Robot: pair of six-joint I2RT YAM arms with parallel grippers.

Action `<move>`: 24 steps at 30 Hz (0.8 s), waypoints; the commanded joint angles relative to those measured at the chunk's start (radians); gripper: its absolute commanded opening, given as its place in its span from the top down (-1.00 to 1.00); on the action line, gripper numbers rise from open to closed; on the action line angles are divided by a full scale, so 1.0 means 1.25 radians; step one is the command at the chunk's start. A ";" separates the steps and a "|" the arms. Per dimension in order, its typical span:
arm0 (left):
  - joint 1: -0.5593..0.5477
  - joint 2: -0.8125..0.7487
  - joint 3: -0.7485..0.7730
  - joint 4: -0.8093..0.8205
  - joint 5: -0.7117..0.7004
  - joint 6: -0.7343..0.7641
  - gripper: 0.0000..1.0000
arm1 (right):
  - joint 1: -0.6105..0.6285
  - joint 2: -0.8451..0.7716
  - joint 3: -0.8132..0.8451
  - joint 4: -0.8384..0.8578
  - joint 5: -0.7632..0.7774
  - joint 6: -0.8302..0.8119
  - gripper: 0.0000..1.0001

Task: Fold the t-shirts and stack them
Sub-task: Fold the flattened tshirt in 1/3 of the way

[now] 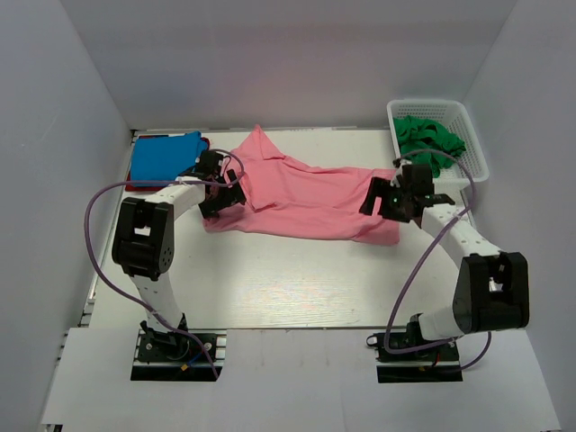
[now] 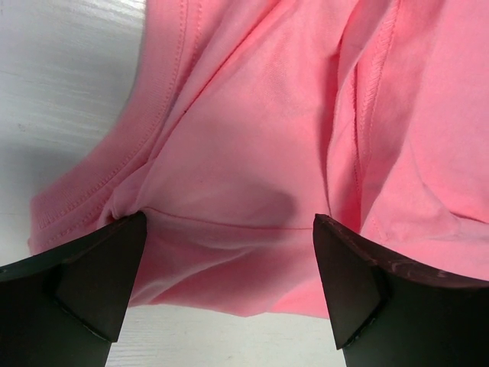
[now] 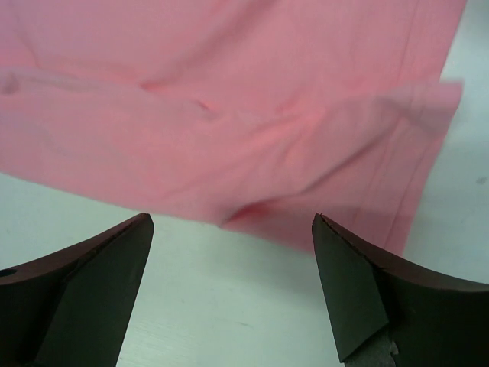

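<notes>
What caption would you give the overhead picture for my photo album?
Left gripper and right gripper, both open, poised at opposite ends of a rumpled pink t-shirt.

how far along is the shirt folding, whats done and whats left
Done: the blue t-shirt lies folded at the back left, on what looks like a red t-shirt. In hand: the pink t-shirt is spread rumpled mid-table, left gripper and right gripper open at its ends, gripping nothing. Left: the green t-shirts piled in the white basket.
</notes>
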 commanded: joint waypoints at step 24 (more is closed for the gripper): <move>0.057 -0.157 -0.206 -0.062 -0.149 -0.069 -1.00 | -0.150 0.088 -0.255 -0.045 0.083 0.241 -0.80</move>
